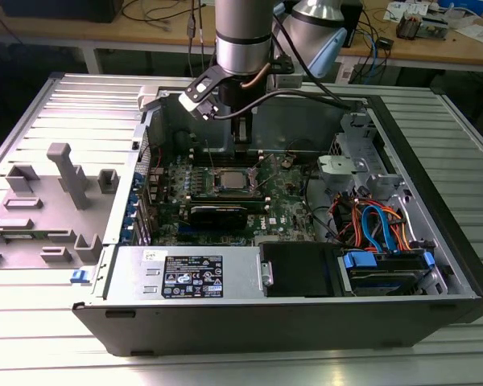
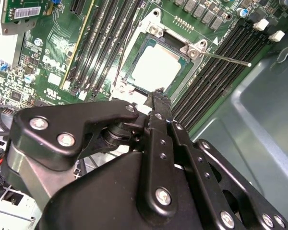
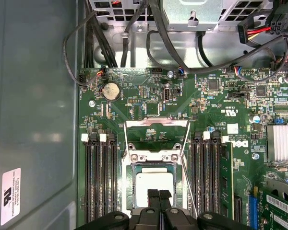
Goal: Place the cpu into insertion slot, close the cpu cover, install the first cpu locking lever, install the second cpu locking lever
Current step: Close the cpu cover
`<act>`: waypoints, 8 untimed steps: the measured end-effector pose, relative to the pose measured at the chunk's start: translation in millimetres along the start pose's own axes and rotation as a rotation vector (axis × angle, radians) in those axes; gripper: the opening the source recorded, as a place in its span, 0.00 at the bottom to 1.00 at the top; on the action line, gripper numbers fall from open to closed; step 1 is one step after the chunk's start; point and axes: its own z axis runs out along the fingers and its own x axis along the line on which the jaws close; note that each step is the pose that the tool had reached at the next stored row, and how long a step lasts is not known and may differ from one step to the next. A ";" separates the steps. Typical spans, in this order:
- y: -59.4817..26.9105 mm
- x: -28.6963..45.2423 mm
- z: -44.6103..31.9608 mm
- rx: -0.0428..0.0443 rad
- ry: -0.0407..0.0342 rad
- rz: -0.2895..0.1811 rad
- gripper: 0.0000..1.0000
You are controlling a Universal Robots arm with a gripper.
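The cpu (image 3: pixel 155 188) lies in the slot (image 3: pixel 153 167) with the cover (image 3: pixel 151 156) standing open, its top uncovered. The gripper (image 3: pixel 158 195) hangs over the slot's edge, fingers clenched together on nothing. A thin lever (image 2: pixel 228 59) juts out beside the slot.

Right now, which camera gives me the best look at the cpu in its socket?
The second wrist view: the cpu is large there, its silver top unobstructed in the open socket. In the first wrist view the gripper overlaps part of it. In the exterior view it is a tiny square.
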 end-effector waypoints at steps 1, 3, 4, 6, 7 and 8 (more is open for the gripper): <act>0.0 0.0 -0.1 0.0000 -0.0001 0.000 0.11; 0.0 0.0 -0.2 0.0002 -0.0003 0.000 0.11; 0.0 0.0 -0.2 0.0001 -0.0002 0.000 0.11; 0.2 -0.1 -0.3 0.0002 -0.0003 0.000 0.11; 0.7 -0.1 -0.3 0.0003 -0.0004 0.000 0.11; 1.1 -0.1 -0.3 0.0003 -0.0004 0.000 0.11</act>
